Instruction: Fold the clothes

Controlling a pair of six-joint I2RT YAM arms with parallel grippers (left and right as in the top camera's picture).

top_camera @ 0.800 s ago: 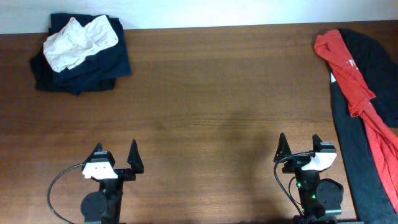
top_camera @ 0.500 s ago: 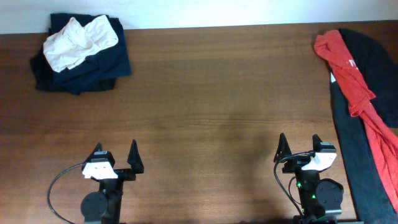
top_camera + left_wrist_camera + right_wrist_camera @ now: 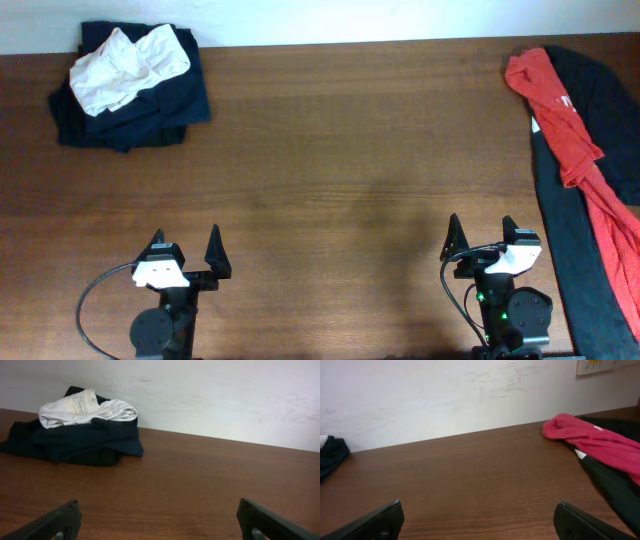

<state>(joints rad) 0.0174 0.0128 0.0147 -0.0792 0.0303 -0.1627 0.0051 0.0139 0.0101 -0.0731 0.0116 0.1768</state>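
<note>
- Where the surface (image 3: 340,180) reaches its right edge, a red cloth (image 3: 556,110) lies crumpled in a long strip on top of a black cloth (image 3: 562,255). Both run from the far right corner toward the near edge, and the black one passes out of the overhead view at the right and at the bottom.
- At the far left corner a dark pile (image 3: 150,115) sits bunched against the wall (image 3: 210,390), its far side at the back edge. A rumpled white cloth (image 3: 128,65) lies on top of it.
- Between the two heaps a broad stretch of brown wood spans the whole middle, from the back edge down to the arms.
- The left end effector (image 3: 186,232) sits at the near edge, left of centre. It is released, with fingers spread wide, holding nothing, tips pointing toward the wall. The dark pile is well apart from it, ahead and to the left in the left wrist view.
- The right end effector (image 3: 480,222) sits at the near edge, right of centre, likewise released and holding nothing. The black cloth's edge lies just beside the arm on its right. In the right wrist view the red cloth lies ahead and to the right, near the wall.
- A cable (image 3: 92,300) loops out from the left gripper's wrist camera toward the near edge.
- A wall plate (image 3: 600,365) shows at the top right of the right wrist view.
</note>
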